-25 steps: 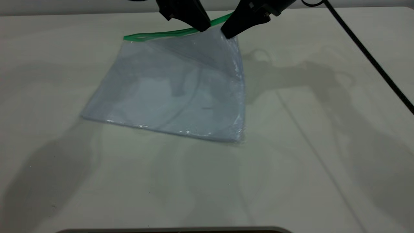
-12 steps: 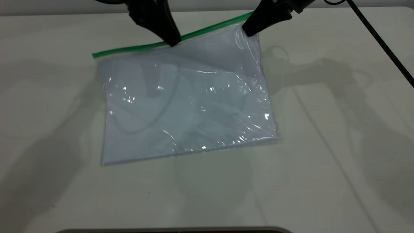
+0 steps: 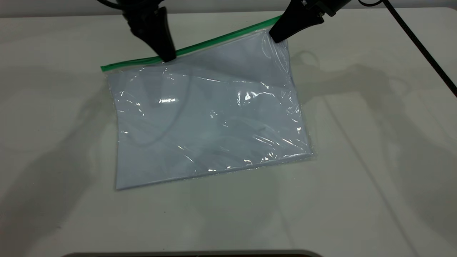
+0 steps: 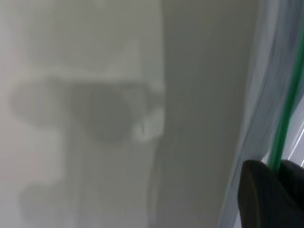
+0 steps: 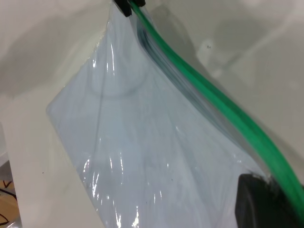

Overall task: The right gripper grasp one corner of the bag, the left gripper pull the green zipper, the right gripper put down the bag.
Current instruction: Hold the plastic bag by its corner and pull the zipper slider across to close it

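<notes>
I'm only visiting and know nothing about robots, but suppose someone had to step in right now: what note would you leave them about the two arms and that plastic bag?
Right gripper: jaws shut on the bag's corner, holding that end raised.
Left gripper: jaws shut on the green zipper, well along the strip toward the far end.
Bag: mostly flat on the table, looks empty.
Done: corner grasped, zipper pull under way.
Left: finish the pull to the strip's free end, then the right gripper puts down the bag.

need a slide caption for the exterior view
Left pincer slides along the green zipper while right pincer holds the bag corner.
</notes>
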`<state>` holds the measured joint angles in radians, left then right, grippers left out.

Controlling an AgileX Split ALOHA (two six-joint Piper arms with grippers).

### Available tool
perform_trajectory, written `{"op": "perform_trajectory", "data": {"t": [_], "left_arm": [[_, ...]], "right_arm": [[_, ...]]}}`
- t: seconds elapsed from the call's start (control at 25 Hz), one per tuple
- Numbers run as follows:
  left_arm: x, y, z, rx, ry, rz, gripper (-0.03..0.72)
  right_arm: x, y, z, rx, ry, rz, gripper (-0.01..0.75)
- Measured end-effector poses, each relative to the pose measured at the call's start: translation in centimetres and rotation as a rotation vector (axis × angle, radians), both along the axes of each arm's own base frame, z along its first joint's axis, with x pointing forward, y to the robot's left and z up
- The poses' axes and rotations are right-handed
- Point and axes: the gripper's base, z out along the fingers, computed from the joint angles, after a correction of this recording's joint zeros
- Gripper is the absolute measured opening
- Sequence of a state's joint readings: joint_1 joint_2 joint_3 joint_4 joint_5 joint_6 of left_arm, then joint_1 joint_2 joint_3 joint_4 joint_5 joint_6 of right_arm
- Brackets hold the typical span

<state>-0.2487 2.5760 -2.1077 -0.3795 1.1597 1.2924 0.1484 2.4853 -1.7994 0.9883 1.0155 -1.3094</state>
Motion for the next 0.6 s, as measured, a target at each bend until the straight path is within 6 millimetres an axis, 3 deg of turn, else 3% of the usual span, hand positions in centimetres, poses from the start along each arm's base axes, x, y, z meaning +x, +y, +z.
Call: {"op": "perform_trajectory", "data": {"t": [0.6], "left_arm": [[0.2,1.9,-0.5,0.22,-0.023,0.017,0.053]], "right_arm": [[0.0,0.0,0.0,-0.003,0.012,-0.013,0.029]]}}
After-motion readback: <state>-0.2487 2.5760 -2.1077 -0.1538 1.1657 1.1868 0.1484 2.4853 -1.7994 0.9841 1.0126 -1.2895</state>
